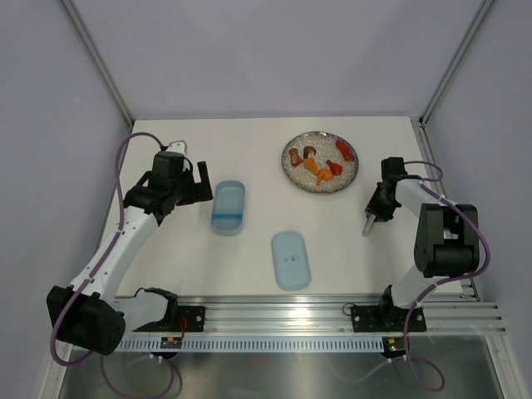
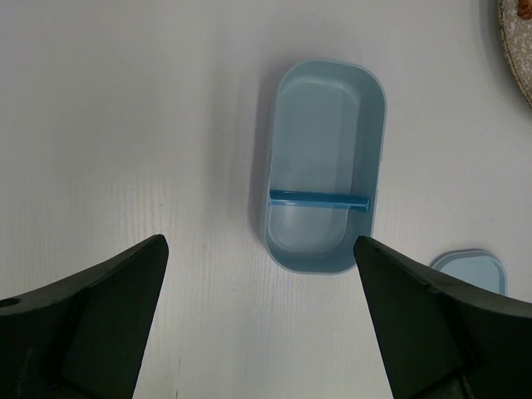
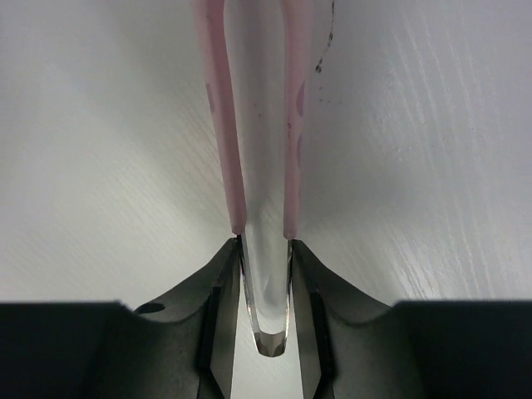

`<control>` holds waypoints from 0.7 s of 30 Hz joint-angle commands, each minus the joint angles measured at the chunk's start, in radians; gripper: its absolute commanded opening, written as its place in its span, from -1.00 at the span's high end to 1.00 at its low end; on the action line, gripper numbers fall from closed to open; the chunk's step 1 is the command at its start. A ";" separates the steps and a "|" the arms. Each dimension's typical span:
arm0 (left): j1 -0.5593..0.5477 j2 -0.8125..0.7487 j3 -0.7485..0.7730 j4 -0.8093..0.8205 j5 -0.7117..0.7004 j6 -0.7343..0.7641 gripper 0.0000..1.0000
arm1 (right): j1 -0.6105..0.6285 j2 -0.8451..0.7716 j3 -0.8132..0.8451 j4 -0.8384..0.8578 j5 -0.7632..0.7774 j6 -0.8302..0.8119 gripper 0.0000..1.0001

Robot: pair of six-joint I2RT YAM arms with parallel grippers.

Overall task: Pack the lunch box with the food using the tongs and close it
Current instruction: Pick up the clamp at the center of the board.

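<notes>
The pale-blue lunch box lies open on the table, with a darker blue divider across it and nothing inside. Its lid lies separately, nearer the arms. Orange, red and brown food sits on the grey speckled plate. My left gripper hovers open just left of the box, with nothing between its fingers. On the right side of the table, my right gripper is shut on the tongs. It clasps their clear hinged end, and the pink arms point away.
The plate's edge shows at the top right of the left wrist view. White enclosure walls stand at the back and sides. A metal rail runs along the near edge with the arm bases.
</notes>
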 commanded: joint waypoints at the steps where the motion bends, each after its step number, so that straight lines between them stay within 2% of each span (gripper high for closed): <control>1: 0.001 -0.029 0.021 0.025 0.029 -0.012 -0.98 | 0.011 -0.093 0.020 -0.051 -0.032 -0.039 0.66; 4: 0.001 -0.040 0.010 0.031 0.033 -0.020 -0.98 | 0.013 -0.145 0.041 -0.089 -0.053 -0.052 0.84; 6: 0.001 -0.048 0.004 0.028 0.029 -0.020 -0.98 | 0.013 -0.178 0.067 -0.117 -0.053 -0.056 0.87; 14: 0.000 -0.072 0.002 0.019 0.006 -0.011 -0.98 | 0.034 -0.218 0.204 -0.266 -0.131 -0.099 0.86; 21: 0.001 -0.072 0.007 0.020 0.016 -0.010 -0.98 | 0.151 -0.134 0.328 -0.417 -0.153 -0.167 0.80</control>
